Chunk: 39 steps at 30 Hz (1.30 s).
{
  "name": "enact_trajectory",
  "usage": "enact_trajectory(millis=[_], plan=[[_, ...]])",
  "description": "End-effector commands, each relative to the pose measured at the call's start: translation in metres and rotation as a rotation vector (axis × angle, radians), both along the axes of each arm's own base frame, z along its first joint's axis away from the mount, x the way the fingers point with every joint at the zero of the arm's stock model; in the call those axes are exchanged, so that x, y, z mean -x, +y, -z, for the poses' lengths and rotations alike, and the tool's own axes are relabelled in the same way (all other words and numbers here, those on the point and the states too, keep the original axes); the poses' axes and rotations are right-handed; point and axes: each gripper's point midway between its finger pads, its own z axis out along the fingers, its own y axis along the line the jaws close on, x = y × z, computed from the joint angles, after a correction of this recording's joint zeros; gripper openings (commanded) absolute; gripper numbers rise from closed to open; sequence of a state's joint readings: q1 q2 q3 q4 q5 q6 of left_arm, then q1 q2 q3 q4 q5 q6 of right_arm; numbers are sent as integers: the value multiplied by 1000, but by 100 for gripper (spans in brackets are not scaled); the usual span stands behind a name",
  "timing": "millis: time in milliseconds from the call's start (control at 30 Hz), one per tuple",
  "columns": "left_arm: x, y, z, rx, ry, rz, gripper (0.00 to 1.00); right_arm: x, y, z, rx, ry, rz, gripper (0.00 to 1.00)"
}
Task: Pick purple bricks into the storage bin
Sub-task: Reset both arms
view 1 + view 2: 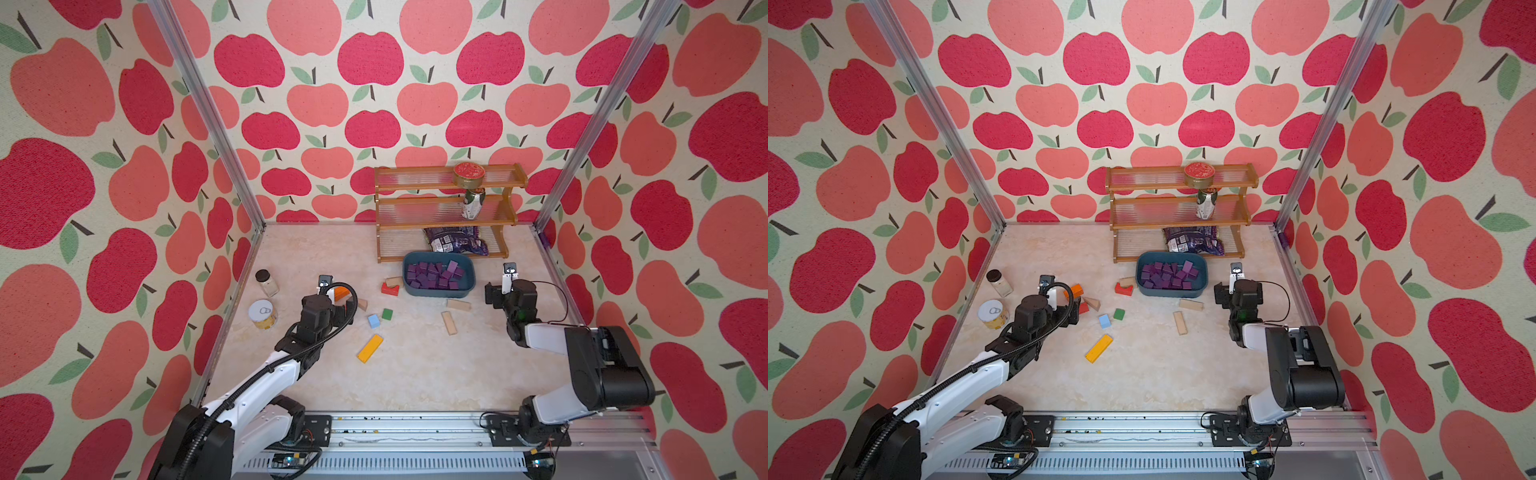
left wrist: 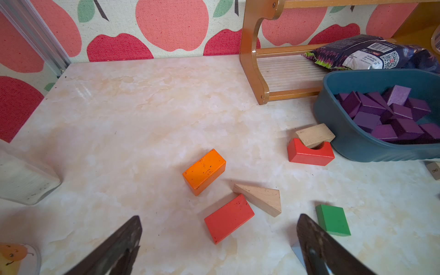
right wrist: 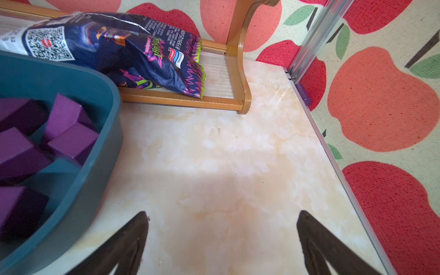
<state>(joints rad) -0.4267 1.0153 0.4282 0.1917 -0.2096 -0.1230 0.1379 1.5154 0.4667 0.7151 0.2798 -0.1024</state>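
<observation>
Nearest the rail, both arms hover with nothing held. The left fingers (image 2: pixel 114 245) are spread wide above a red block (image 2: pixel 228 217) well left of the storage bin (image 1: pixel 438 293). The right fingers (image 3: pixel 321 247) are equally spread over bare bench (image 3: pixel 214 166) just right of it. The left wrist view shows that red block whole; the top views have it almost wholly behind the arm. The purple bricks (image 1: pixel 428 278) lie heaped inside the bin, tilted every way, sharing no axis. The bin's long side runs parallel to the wooden rack (image 2: pixel 248 59) just behind. Only the wrist views resolve a QR code on the snack bag (image 3: pixel 133 54) behind the bin; its lettering is too warped to read.
</observation>
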Motion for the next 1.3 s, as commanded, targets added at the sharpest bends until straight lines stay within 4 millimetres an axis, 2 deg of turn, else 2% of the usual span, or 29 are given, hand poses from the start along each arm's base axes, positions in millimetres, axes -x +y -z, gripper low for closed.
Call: enact_trajectory(millis=[0, 133, 200, 300, 433, 600, 800, 867, 967, 1000, 1133, 1267], plan=[[-1, 2, -4, 18, -6, -13, 99, 1, -5, -4, -28, -37, 31, 99], [-1, 2, -5, 17, -9, -14, 99, 6, -11, 1, -73, -53, 38, 99], [-1, 2, -6, 18, -10, -14, 99, 6, -10, 3, -73, -116, 19, 99], [-1, 1, -6, 22, -9, -10, 99, 8, -8, 7, -77, -54, 15, 99], [0, 2, -10, 18, -20, -10, 99, 8, -4, 5, -64, -76, -4, 99], [7, -4, -29, 25, -119, 61, 99, 9, -2, 4, -56, -82, -8, 99], [11, 33, -54, -74, -241, -43, 99, 7, -1, 6, -72, -66, -23, 99], [12, 46, -57, -91, -262, -78, 99, 6, -2, 6, -82, -58, -29, 99], [10, 67, -51, -106, -259, -141, 99, 7, -1, 7, -85, -57, -32, 99], [11, 72, -38, -110, -233, -152, 99, 6, -1, 7, -85, -56, -32, 99], [7, 94, -2, -84, -149, -214, 99, 6, -1, 6, -88, -56, -35, 99], [-4, 107, 19, -38, -65, -250, 99, 6, -1, 7, -93, -50, -40, 99]])
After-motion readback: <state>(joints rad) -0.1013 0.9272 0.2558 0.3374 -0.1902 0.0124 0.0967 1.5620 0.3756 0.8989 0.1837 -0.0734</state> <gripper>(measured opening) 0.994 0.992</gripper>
